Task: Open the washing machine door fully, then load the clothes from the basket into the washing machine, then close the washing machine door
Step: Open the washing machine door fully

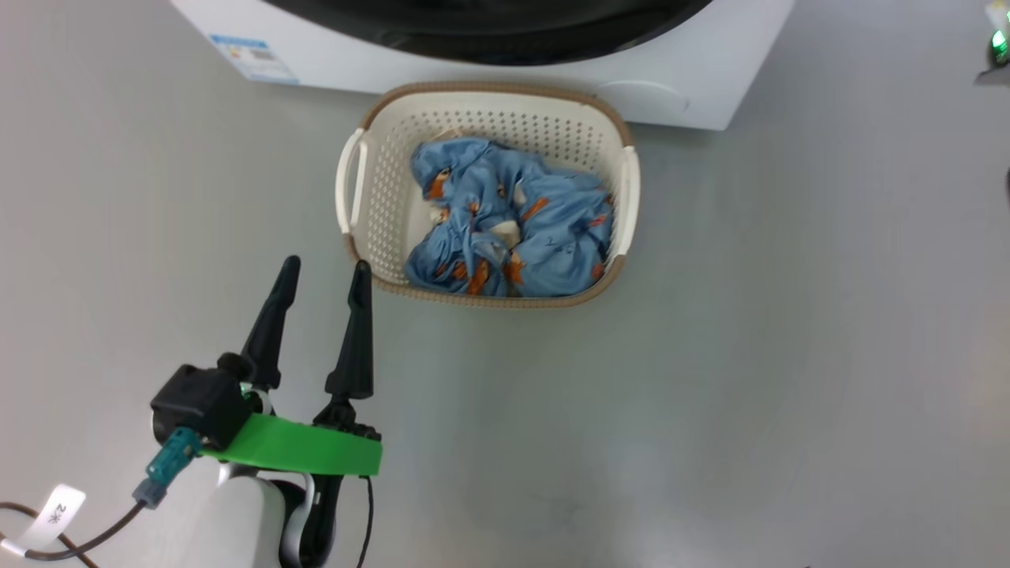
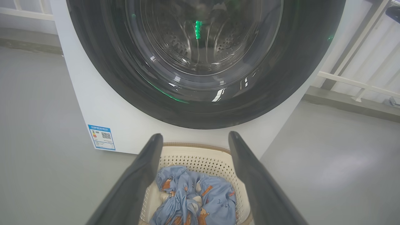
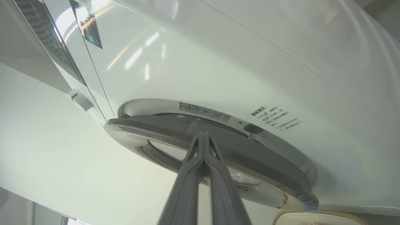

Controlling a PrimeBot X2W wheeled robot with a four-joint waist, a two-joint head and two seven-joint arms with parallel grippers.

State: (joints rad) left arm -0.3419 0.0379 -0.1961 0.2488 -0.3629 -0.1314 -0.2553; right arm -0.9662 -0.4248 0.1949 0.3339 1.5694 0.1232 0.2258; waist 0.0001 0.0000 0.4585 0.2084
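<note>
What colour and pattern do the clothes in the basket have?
The clothes are light blue with small orange and white figures; the head view shows this best.

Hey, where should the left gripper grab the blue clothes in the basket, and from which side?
Take the clothes at the bunched knot of folds in the heap's middle, coming down from above: the basket walls ring it, leaving the top open. The left gripper stands open beside the basket's near corner.
</note>
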